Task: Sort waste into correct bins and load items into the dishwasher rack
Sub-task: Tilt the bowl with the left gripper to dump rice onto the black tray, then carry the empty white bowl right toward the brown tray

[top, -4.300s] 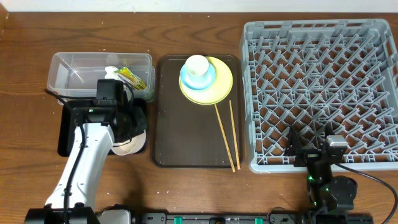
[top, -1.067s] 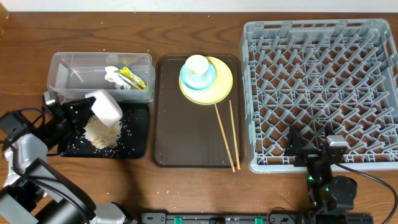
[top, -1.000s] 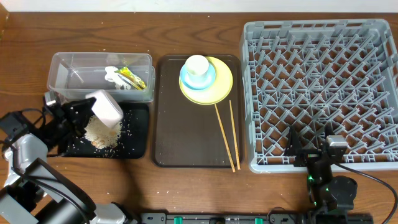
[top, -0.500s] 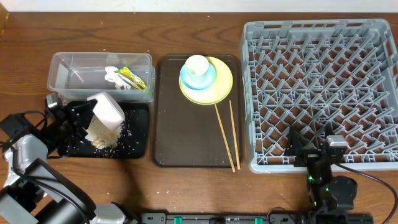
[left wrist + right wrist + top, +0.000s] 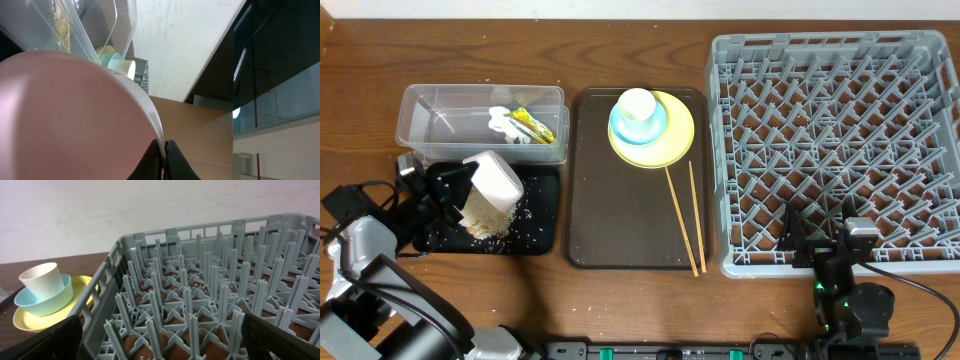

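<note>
My left gripper point(image 5: 448, 186) is shut on the rim of the white bowl point(image 5: 495, 184) and holds it tipped on its side over the black tray point(image 5: 540, 236). Rice crumbs point(image 5: 483, 222) lie piled and scattered on that tray. In the left wrist view the bowl point(image 5: 65, 115) fills the lower left of the frame, with the jaws point(image 5: 164, 150) pinching its rim. The clear tub point(image 5: 430, 105) holds the tissue point(image 5: 500, 122) and snack wrapper point(image 5: 530, 125). The cup point(image 5: 636, 104), blue dish point(image 5: 620, 130), yellow plate point(image 5: 675, 140) and chopsticks point(image 5: 682, 215) are on the brown tray. My right gripper point(image 5: 162, 347) is open at the rack's point(image 5: 840, 150) front edge.
The brown serving tray point(image 5: 620, 220) lies between the bins and the rack. The right wrist view shows the rack's pegs point(image 5: 200, 305) close ahead, and the cup point(image 5: 44, 282) stacked in the blue dish point(image 5: 55, 302) on the yellow plate point(image 5: 25, 324) to the left.
Since the earliest frame my left arm has swung left and tipped the bowl, and rice now lies on the black tray. In the last second the bowl shifted slightly right. The right arm is still.
</note>
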